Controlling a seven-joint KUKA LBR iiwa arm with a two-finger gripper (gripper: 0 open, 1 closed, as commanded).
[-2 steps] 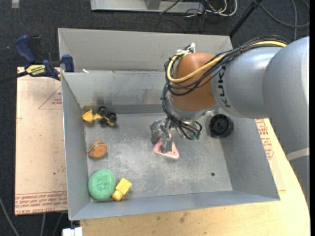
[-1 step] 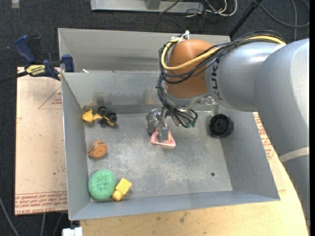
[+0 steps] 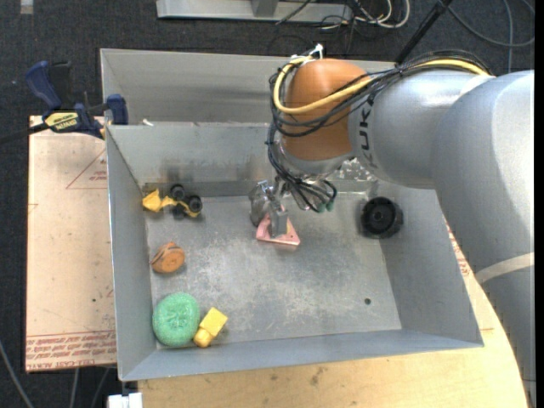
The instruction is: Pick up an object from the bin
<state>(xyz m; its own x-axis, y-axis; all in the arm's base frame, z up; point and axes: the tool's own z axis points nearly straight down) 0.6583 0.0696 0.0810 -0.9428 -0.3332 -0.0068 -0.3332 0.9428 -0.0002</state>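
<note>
My gripper (image 3: pixel 275 212) reaches down near the back middle of the bin, its fingers closed onto a flat pink wedge-shaped piece (image 3: pixel 280 235) that rests on the bin floor. The upper part of that pink piece sits between the fingertips. A black round cap-like thing (image 3: pixel 379 217) lies to the right of the gripper, close to the right wall.
Along the left side lie a yellow and black toy vehicle (image 3: pixel 173 202), a brown round disc (image 3: pixel 168 258), a green ball (image 3: pixel 176 319) and a small yellow block (image 3: pixel 209 326). The arm with its orange cover and cables hangs over the bin's back right.
</note>
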